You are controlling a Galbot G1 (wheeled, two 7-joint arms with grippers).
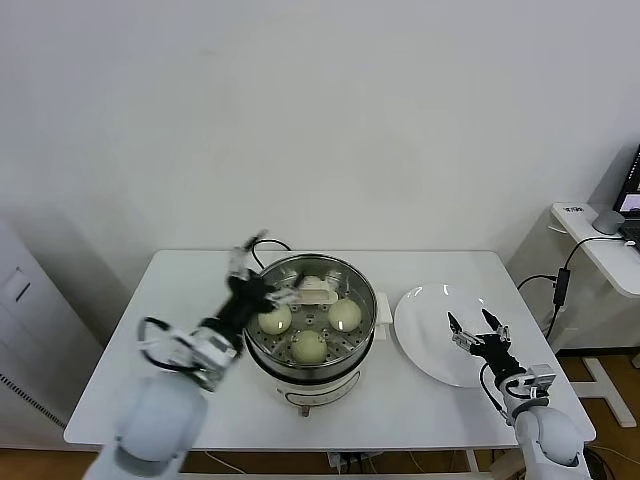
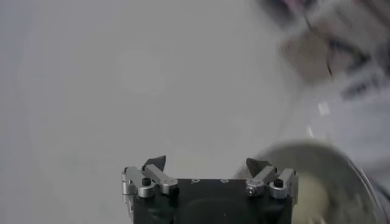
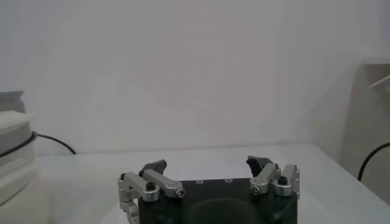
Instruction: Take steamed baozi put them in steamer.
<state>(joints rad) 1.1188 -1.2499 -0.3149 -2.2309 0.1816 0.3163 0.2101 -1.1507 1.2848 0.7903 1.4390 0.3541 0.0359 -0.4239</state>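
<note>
- Cabinet (image 1: 25, 330), white, stands at the far left edge beside the white table (image 1: 150, 340).
- Left gripper (image 1: 262, 290) sits over the left rim of the steamer (image 1: 310, 345), its arm reaching in from the lower left and bent at the wrist; in the wrist view its fingers (image 2: 155, 163) stand spread with nothing between them.
- The steamer stands at the middle of the table, a shiny steel pot on a white base, with a black cable (image 1: 275, 245) trailing behind it.
- Steamed baozi lie on the perforated tray inside: one on the left (image 1: 275, 319) just beside the left gripper, one at the front (image 1: 309, 346), one on the right (image 1: 344, 315). A fourth pale shape at the back (image 1: 318, 291) is the handle of the steamer's glass lid.
- A white plate (image 1: 430, 320) lies just right of the steamer, bare where it shows.
- Right gripper (image 1: 478, 330) hovers over the plate's right part, arm rising from the lower right, jaws apart and empty.
- A side desk (image 1: 600, 245) with a grey mouse (image 1: 607, 221) stands at the far right; a plain pale wall closes the room behind.
</note>
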